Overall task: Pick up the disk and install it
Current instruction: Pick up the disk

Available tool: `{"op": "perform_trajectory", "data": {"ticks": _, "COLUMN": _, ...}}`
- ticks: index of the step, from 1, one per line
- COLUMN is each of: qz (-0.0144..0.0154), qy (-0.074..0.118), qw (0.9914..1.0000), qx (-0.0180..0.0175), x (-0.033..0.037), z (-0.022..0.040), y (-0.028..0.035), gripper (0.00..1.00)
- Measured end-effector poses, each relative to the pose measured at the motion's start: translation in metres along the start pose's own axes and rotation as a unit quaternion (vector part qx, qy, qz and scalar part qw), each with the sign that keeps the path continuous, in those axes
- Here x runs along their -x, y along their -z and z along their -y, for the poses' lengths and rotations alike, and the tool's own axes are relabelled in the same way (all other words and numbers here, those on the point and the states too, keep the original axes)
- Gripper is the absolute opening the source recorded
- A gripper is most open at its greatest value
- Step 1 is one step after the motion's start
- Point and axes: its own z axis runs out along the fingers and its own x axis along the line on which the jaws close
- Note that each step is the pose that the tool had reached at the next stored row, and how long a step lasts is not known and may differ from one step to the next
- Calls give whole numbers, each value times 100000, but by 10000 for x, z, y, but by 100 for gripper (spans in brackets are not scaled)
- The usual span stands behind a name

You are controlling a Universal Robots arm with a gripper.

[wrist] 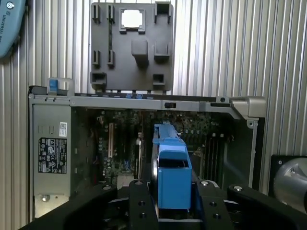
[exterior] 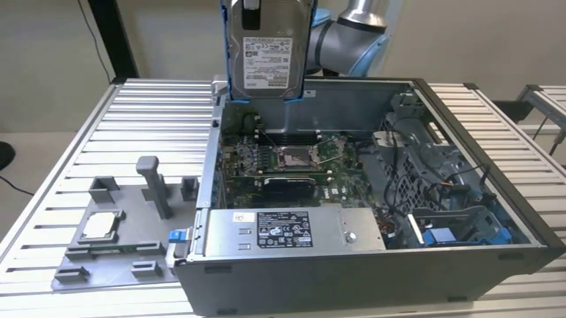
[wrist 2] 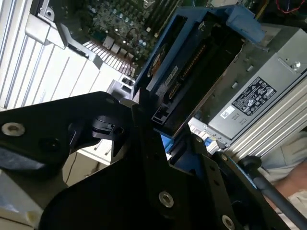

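Robot arm's black gripper [wrist: 172,196], jaws clamped on the silver-grey metal hard disk in its blue plastic bracket [exterior: 265,56], hangs it edge-down w/ the open grey metal PC case [exterior: 354,275] directly below, apparently so it clears the walls.

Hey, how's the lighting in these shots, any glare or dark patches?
Exterior view: even light on the disk, no glare. Second wrist view: the table slats wash out white, the foreground near black. First wrist view: the chip glares white, the computer case lies shadowed inside.
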Motion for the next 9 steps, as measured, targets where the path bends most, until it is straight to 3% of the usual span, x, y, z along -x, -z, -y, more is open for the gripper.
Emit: {"op": "perform_trajectory", "data": {"ticks": 9, "qz": -3, "qy": 1, "qw": 100000, "qx": -1, "x": -10, "z": 311, "y": 8, "gripper": 0}}
